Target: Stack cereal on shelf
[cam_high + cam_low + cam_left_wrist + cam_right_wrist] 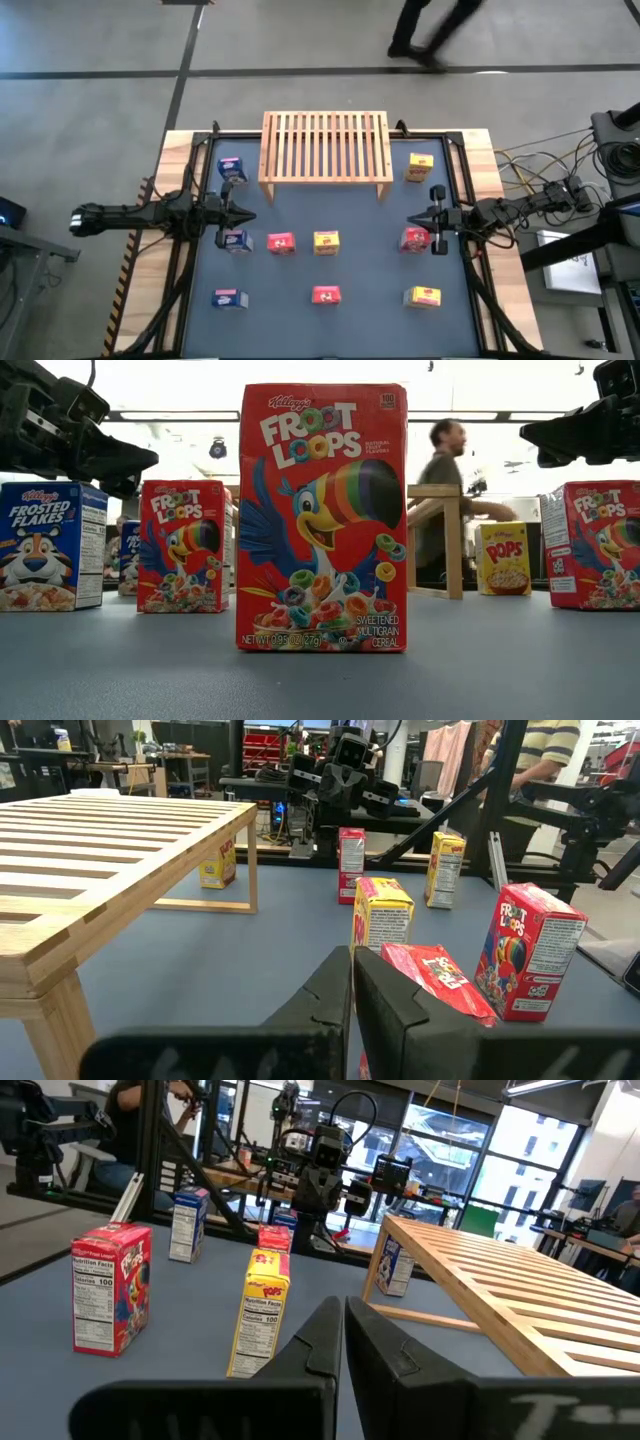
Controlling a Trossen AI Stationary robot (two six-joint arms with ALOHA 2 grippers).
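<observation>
Hovering at the table's [190,330] side edges, left gripper [246,216] and right gripper [412,219] both pinched together, empty: cereal boxes [326,241], probably light, crushable cardboard, grasp across narrow sides.

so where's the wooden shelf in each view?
High view: shelf at the table's far edge, centred, nothing on it.
Low view: mostly hidden behind the big red box; one leg and top corner show just right of it.
Left wrist view: fills the left side.
Right wrist view: runs along the right side.
Shared landmark: the yellow box beside the shelf's leg, except in the right wrist view.
</observation>
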